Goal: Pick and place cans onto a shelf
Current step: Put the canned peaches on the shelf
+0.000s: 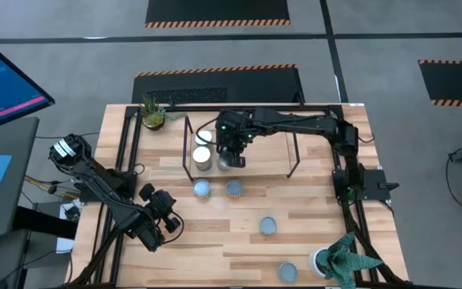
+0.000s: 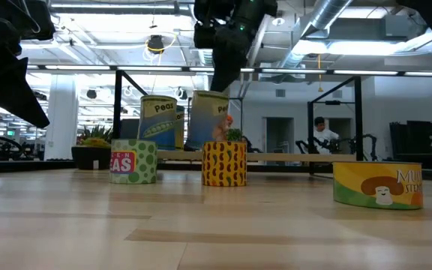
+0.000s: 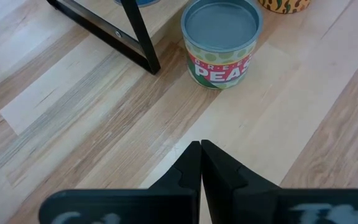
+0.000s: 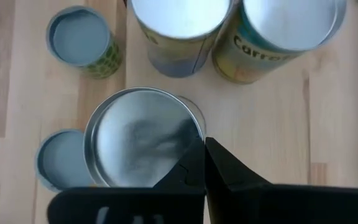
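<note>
The shelf (image 1: 267, 152) stands at the table's far middle, its wood board (image 2: 291, 157) low above the table. Two tall cans (image 1: 203, 136) (image 1: 203, 157) stand on its left end. My right gripper (image 1: 233, 152) is over the shelf, pointing down and shut on a third tall can (image 4: 143, 138) beside them (image 2: 207, 120). Short cans stand on the table in front of the shelf: a green peas can (image 1: 201, 188), a yellow patterned one (image 1: 234, 189), and others (image 1: 269, 225) (image 1: 287, 272). My left gripper (image 1: 163, 221) is shut and empty at the near left, the peas can (image 3: 221, 43) ahead of it. My right gripper holds the tall can by the rim of its silvery top (image 4: 194, 134), on one side, pinched between the two fingers. The fingers come from above, pointing down. The can is upright with its bottom (image 2: 205, 147) at the shelf board; whether it rests there I cannot tell.
Small potted plants stand at the far left (image 1: 152, 114) and near right (image 1: 339, 258). A mushroom can (image 2: 377, 184) is the nearest in the low view. The shelf's black leg (image 3: 104, 31) stands near the peas can. Bare board fills the shelf's right half.
</note>
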Robot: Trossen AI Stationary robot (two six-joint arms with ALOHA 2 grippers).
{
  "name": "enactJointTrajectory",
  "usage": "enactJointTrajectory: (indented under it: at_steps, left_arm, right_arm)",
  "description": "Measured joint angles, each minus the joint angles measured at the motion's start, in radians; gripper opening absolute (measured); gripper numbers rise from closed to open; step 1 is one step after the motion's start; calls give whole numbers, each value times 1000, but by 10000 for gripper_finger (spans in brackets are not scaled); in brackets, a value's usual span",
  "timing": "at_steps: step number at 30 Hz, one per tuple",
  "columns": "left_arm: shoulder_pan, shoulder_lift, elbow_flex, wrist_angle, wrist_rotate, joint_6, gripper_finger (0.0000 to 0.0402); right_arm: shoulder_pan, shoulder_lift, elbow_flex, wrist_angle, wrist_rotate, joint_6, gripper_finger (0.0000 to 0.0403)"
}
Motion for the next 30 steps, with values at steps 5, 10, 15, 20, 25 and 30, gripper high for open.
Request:
enactJointTrajectory:
  at_steps: [5, 10, 15, 20, 25, 30]
  left_arm:
    - [0, 0, 0, 0, 0, 0, 0]
    - [0, 0, 0, 0, 0, 0, 0]
    - [0, 0, 0, 0, 0, 0, 0]
    - [0, 0, 0, 0, 0, 0, 0]
    - [0, 0, 0, 0, 0, 0, 0]
    - [0, 0, 0, 0, 0, 0, 0]
  right_arm:
    - [-1, 1, -11, 10, 1, 0, 17]
    - [-3, 1, -10, 16, 1, 0, 34]
    - [-9, 1, -10, 22, 1, -6, 48]
    - [-11, 1, -10, 66, 1, -26, 63]
    - [-13, 1, 3, 61, 7, -28, 73]
    - [-6, -2, 79, -76, 105, -8, 74]
